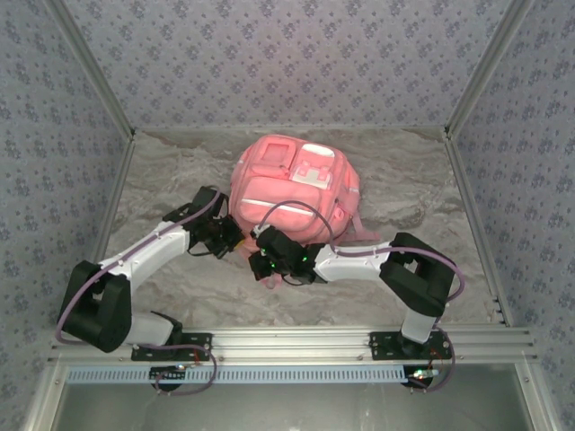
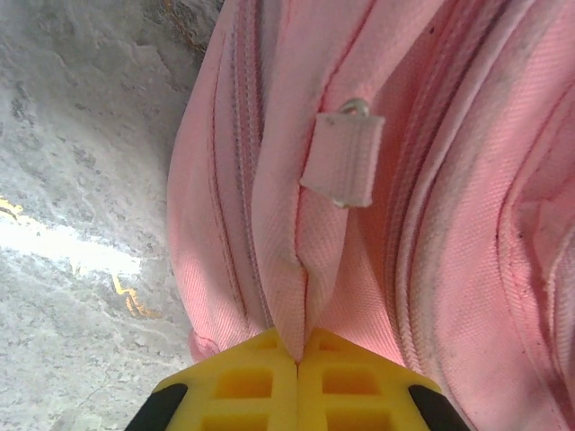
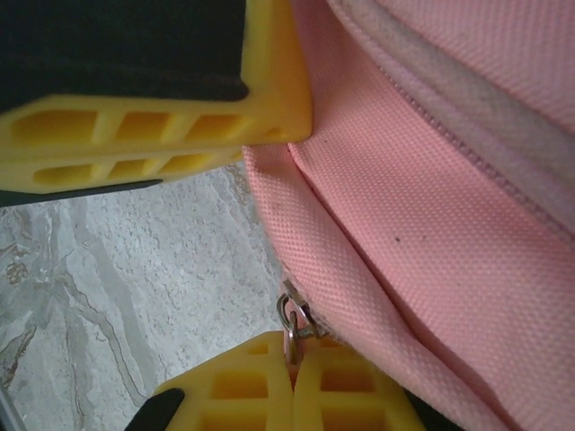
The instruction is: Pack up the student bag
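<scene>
Up top on the overhead cam, the student bag (image 1: 292,189) sits on the marble-look table (image 1: 216,292), toward the back middle with its pockets facing up. On the left side, the left arm is bent at the elbow. Its forearm runs up and right to the bag's near-left edge, with the left gripper (image 1: 232,235) right against it. Over on the right, the right arm has its elbow out and the forearm lies low, pointing left along the bag's near edge. The right gripper (image 1: 267,258) is touching the fabric, just beside the other one.

Left wrist cam: the yellow fingers (image 2: 252,382) are pressed flat together, with a ridge of pink bag fabric pinched in the seam between them. A pink zipper tab (image 2: 343,159) hangs free a bit further up the bag.

Right wrist cam: these fingers are closed up tight too, with a small metal zipper pull (image 3: 292,316) nipped between the tips at the bag's edge.
</scene>
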Available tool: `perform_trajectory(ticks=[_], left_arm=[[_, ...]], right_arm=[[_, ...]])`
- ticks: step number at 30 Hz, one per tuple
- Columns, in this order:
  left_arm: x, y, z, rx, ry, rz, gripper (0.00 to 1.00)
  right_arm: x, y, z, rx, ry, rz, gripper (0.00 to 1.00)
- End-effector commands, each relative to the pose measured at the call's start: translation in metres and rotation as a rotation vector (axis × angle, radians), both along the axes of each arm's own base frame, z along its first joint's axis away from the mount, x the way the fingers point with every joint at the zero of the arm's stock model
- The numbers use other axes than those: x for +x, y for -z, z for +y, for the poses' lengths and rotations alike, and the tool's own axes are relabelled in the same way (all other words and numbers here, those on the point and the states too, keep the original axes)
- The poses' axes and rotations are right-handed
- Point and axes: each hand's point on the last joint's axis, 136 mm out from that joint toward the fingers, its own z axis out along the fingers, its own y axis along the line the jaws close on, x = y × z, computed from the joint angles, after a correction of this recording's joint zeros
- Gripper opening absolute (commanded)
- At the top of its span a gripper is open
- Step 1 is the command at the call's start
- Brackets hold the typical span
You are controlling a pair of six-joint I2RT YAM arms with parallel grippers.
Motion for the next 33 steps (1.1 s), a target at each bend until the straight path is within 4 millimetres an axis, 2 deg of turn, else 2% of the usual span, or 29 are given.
perform_trajectory(ticks=[1,22,33], left_arm=[[0.019,-0.018,0.01,0.052,-0.038,-0.087,0.0],[0.019,-0.03,0.016,0.082,-0.029,-0.118,0.0],[0.016,-0.028,0.019,0.102,-0.019,-0.112,0.0]], right_arm=[[-0.004,0.008,-0.019,-0.091,0.016,-0.005,0.0],[-0.02,0.014,-0.074,-0.184,0.039,0.028,0.0],[-0.023,0.021,-0.102,-0.224,0.047,0.045,0.0]])
